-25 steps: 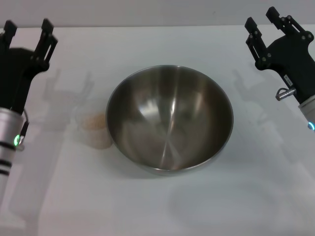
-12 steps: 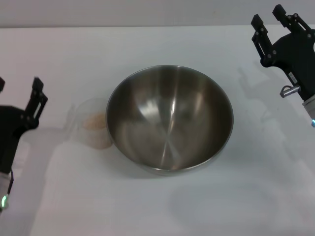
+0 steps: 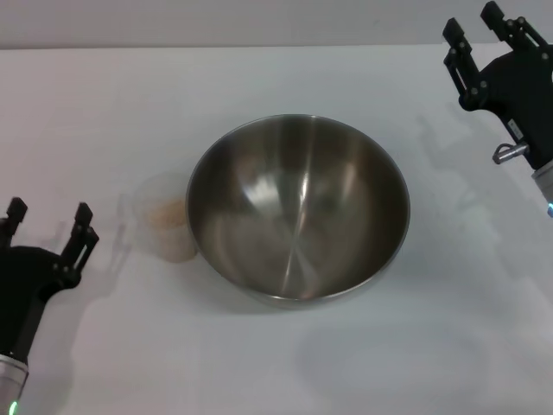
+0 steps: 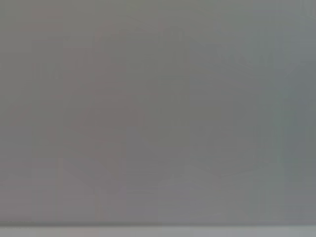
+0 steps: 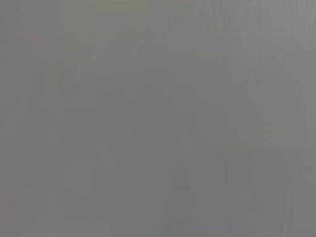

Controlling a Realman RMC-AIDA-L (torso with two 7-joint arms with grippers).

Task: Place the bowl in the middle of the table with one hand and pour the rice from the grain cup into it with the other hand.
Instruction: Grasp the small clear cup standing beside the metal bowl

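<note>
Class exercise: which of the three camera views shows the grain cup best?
The head view: the grain cup stands upright beside the bowl, rice visible inside. Both wrist views show only blank grey, nothing of the cup.

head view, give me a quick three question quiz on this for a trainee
1. True or false: the rice is already in the bowl.
2. Which gripper is nearer the grain cup? A) left gripper B) right gripper
3. Fill in: both grippers are open and hold ____.

Key: 1. False, the rice sits in the cup, which stands upright beside the bowl on the table. 2. A. 3. Nothing.
</note>
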